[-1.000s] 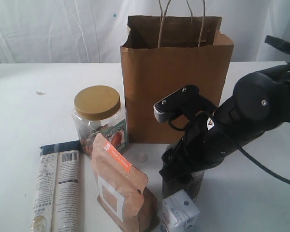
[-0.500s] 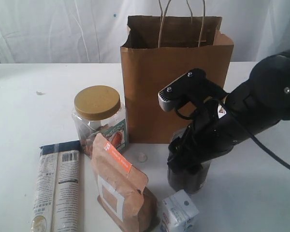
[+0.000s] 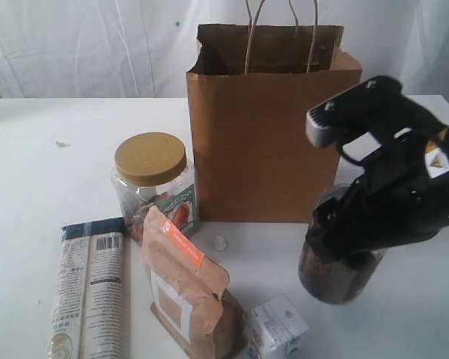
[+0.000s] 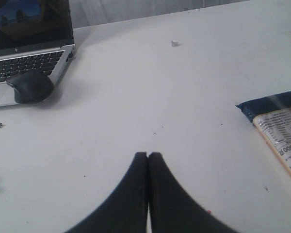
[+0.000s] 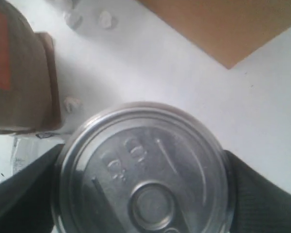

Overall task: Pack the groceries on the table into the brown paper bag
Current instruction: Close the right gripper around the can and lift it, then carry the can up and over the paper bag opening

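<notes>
The dark tin (image 3: 337, 278) is low over the table (image 3: 52, 179), right of the bag's front corner, with my right gripper (image 3: 343, 250) shut on its sides. From the right wrist its silver ring-pull lid (image 5: 145, 170) fills the space between the two fingers (image 5: 24, 194). The brown paper bag (image 3: 269, 134) stands open at the back centre. In front of it are the yellow-lidded jar (image 3: 151, 183), brown pouch (image 3: 187, 292), small white carton (image 3: 277, 329) and long printed packet (image 3: 90, 292). My left gripper (image 4: 148, 156) is shut and empty over bare table, beside the packet's end (image 4: 281, 131).
A tiny white paper ball (image 3: 221, 242) lies in front of the bag, and others (image 5: 105, 19) show near the pouch (image 5: 14, 73). A laptop (image 4: 24, 53) and a black mouse (image 4: 29, 86) sit beyond the left gripper. A white curtain hangs behind the table.
My right gripper has carried the dark tin to the right, away from the carton and pouch, and the arm has risen. The other groceries and the left gripper have not moved.
</notes>
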You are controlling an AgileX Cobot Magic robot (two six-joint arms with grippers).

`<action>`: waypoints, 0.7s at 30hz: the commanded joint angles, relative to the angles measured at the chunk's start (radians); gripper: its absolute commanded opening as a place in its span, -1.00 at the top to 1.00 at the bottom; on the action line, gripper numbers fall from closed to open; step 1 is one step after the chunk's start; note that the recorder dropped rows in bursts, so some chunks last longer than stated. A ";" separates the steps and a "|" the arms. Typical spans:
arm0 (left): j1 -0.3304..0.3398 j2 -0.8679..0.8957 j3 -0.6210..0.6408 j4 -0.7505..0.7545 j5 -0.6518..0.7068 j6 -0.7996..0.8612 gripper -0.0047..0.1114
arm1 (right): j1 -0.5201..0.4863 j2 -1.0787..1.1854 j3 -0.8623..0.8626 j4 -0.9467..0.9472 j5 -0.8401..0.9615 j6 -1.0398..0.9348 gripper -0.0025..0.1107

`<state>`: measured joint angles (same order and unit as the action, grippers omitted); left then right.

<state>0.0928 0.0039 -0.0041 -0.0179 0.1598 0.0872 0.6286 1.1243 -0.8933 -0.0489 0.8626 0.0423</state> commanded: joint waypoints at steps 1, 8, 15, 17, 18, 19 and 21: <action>-0.006 -0.004 0.004 -0.004 -0.003 -0.001 0.92 | 0.003 -0.161 -0.002 -0.125 -0.054 0.112 0.28; -0.006 -0.004 0.004 -0.004 -0.003 -0.001 0.92 | 0.003 -0.408 -0.002 -0.349 -0.212 0.444 0.28; -0.006 -0.004 0.004 -0.004 -0.003 -0.001 0.92 | 0.003 -0.526 -0.002 -0.399 -0.423 0.641 0.33; -0.006 -0.004 0.004 -0.004 -0.003 -0.001 0.92 | 0.003 -0.524 -0.002 -0.399 -0.425 0.644 0.38; -0.006 -0.004 0.004 -0.004 -0.003 -0.001 0.92 | 0.003 -0.519 -0.002 -0.398 -0.423 0.644 0.39; -0.006 -0.004 0.004 -0.004 -0.003 -0.001 0.92 | 0.003 -0.514 -0.002 -0.398 -0.423 0.644 0.41; -0.006 -0.004 0.004 -0.004 -0.003 -0.001 0.92 | 0.003 -0.502 -0.002 -0.398 -0.425 0.644 0.42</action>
<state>0.0928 0.0039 -0.0041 -0.0179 0.1598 0.0872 0.6286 0.6124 -0.8927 -0.4257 0.4962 0.6734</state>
